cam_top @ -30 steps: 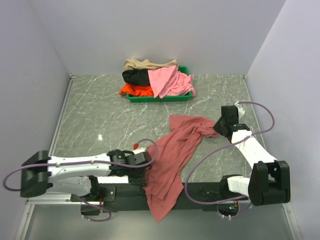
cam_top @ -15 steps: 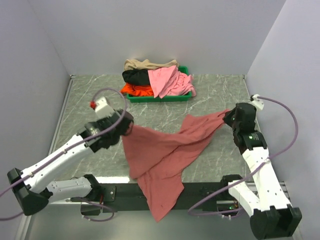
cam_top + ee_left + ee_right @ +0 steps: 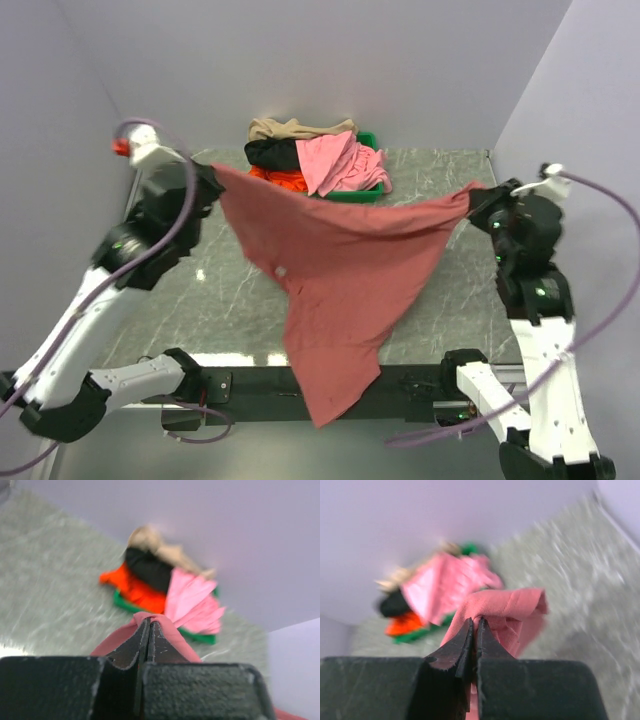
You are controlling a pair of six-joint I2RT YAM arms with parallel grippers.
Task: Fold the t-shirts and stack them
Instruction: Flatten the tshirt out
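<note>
Brick-red t-shirt (image 3: 340, 270) held aloft, spread wide.
We note left gripper (image 3: 212, 180) and right gripper (image 3: 478, 200) each clamped on a corner; its long edge runs between them, body hanging below, equally near both.

Brick-red t-shirt (image 3: 340, 270) stretched between raised jaws

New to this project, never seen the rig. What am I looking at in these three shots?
Two robot arms are bolted at the near edge of a grey table. The wide picture comes from a fixed camera above and behind them; the other two look out from each wrist, past its own fingers. The left gripper and right gripper are each shut on an edge of a brick-red shirt, stretching it in the air between them. At the back, a green tray holds a heap of shirts: pink, black, orange, tan.
</note>
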